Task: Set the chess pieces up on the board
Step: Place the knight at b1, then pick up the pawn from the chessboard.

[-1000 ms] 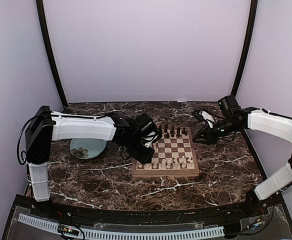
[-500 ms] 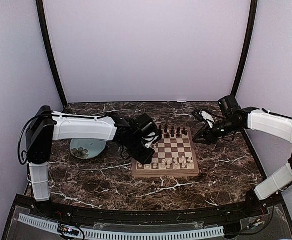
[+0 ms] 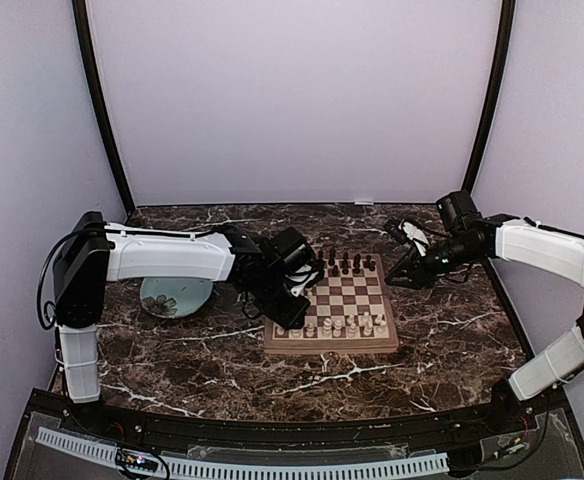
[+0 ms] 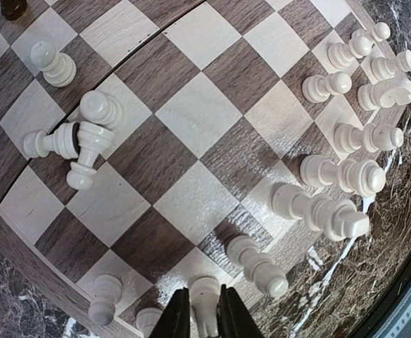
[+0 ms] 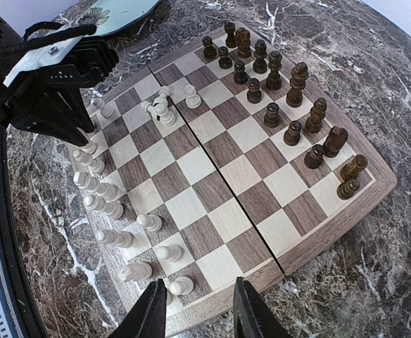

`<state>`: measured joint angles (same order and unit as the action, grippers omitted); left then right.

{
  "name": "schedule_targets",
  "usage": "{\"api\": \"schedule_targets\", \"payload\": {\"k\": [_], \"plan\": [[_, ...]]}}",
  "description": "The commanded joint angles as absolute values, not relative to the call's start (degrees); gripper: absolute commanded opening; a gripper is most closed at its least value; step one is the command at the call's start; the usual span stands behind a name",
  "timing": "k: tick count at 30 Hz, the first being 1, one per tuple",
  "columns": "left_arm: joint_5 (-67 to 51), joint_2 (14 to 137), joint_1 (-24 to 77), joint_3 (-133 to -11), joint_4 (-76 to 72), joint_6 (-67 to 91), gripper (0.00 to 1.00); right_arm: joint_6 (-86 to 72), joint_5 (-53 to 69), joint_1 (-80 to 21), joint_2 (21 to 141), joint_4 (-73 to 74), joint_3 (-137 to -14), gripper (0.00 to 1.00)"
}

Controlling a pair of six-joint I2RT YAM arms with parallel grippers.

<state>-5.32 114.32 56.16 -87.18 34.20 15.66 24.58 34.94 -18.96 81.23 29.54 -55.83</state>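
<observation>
The board [image 3: 332, 346] lies mid-table, with cream-white pieces [image 3: 339, 325] along its near rows and dark pieces [image 3: 347, 264] along its far rows. My left gripper [image 3: 294, 312] is low over the board's near-left corner. In the left wrist view it [image 4: 200, 322] is opening around a cream-white piece [image 4: 204, 304] standing on a square at the board's edge [image 4: 198, 113]. A small cluster of white pieces [image 4: 79, 144] lies tipped mid-board. My right gripper [image 3: 400, 275] is open and empty, held above the board's right edge [image 5: 200, 310].
A round pale-teal plate [image 3: 175, 297] sits left of the board, behind the left arm. The dark marble table [image 3: 452, 340] surrounds the board. Dark pieces [image 5: 290, 105] stand in two loose rows on the far side in the right wrist view.
My left gripper has eased slightly open at the board's near-left corner around the white piece. The right arm has not moved.
</observation>
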Motion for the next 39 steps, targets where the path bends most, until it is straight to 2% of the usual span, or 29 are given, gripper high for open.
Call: {"api": "schedule_targets", "payload": {"k": [1,26,31,39], "plan": [[-5.06,113.67,56.51,-88.66,36.49,15.47,0.17,24.83,35.77,-18.64,81.56,28.98,-55.95,0.35],[-1.44,111.59,56.38,-91.55,36.89,15.01,0.28,24.75,35.68,-18.63,81.03,28.92,-55.75,0.35],[2.33,112.15,54.93,-95.17,35.19,14.22,0.28,24.70,35.55,-18.63,81.02,28.88,-55.85,0.35],[1.36,118.25,50.39,-103.21,34.80,15.03,0.26,24.81,35.01,-18.63,80.28,28.65,-55.40,0.35]]}}
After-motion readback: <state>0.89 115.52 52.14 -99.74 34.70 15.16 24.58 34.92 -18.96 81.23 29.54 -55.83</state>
